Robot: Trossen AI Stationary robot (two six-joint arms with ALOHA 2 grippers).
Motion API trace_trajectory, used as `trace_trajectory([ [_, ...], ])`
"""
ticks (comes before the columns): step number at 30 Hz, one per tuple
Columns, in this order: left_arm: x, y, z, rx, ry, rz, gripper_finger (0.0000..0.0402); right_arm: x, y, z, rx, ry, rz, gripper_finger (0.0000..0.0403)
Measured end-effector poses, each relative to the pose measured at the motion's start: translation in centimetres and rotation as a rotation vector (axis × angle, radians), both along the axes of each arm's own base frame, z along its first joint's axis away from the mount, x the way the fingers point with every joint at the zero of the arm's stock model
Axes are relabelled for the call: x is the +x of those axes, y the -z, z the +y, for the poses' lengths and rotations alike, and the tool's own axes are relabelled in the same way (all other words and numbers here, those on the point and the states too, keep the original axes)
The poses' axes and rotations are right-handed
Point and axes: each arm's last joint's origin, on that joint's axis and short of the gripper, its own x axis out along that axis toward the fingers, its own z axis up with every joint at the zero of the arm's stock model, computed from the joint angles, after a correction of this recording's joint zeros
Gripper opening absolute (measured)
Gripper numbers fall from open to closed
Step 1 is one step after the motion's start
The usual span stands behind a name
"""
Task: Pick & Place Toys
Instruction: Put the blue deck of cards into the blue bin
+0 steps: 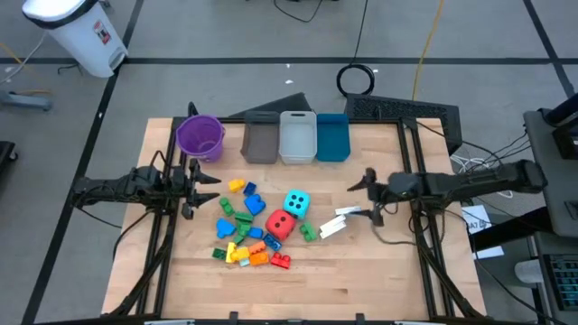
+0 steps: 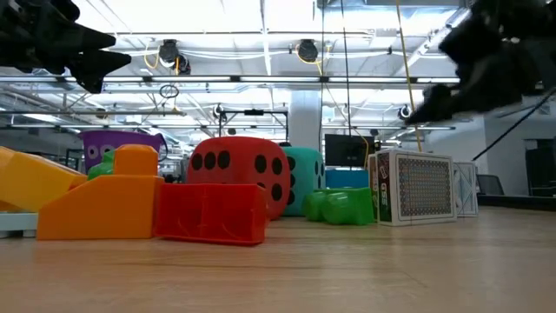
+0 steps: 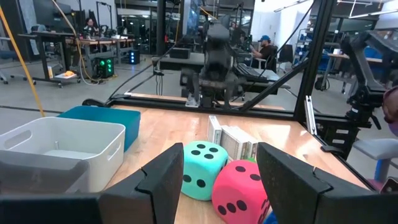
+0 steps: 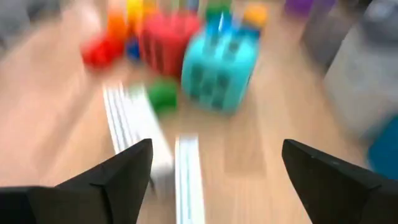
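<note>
Small plastic bricks (image 1: 244, 236) in blue, green, yellow, orange and red lie in a heap at the table's middle. A cyan die (image 1: 296, 203) and a red die (image 1: 281, 225) rest beside them, with small white flat pieces (image 1: 336, 223) to their right. My left gripper (image 1: 206, 188) is open and empty, left of the heap, above the table. My right gripper (image 1: 368, 194) is open and empty, right of the white pieces. The right wrist view shows the white pieces (image 4: 134, 124) and the cyan die (image 4: 221, 65) ahead of its fingers.
A purple bucket (image 1: 200, 136) stands at the table's far left. Grey (image 1: 261, 140), white (image 1: 297, 137) and blue (image 1: 332, 136) bins stand in a row along the far edge. Bare wood lies near the front edge. People sit at desks beyond the table.
</note>
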Motion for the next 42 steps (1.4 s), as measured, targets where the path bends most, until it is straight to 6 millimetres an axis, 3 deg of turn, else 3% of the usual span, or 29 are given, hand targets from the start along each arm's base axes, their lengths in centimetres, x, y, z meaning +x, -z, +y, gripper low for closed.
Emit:
trace_trajectory([
  [4, 0.0, 0.0, 0.0, 0.000, 0.000, 0.000, 0.0209, 0.1, 2.8, 0.8, 0.078, 0.011, 0.191, 0.0314],
  [8, 0.0, 0.0, 0.0, 0.000, 0.000, 0.002, 0.0209, -0.5, 5.2, 1.0, 0.037, -0.014, 0.312, 0.0298],
  [20, 0.0, 0.0, 0.0, 0.000, 0.000, 0.003, 0.0209, -0.3, 4.1, 0.9, -0.007, -0.045, 0.198, 0.0229],
  [42, 0.0, 0.0, 0.0, 0.000, 0.000, 0.003, 0.0209, -0.3, 3.7, 0.6, -0.058, 0.018, 0.164, 0.0046],
])
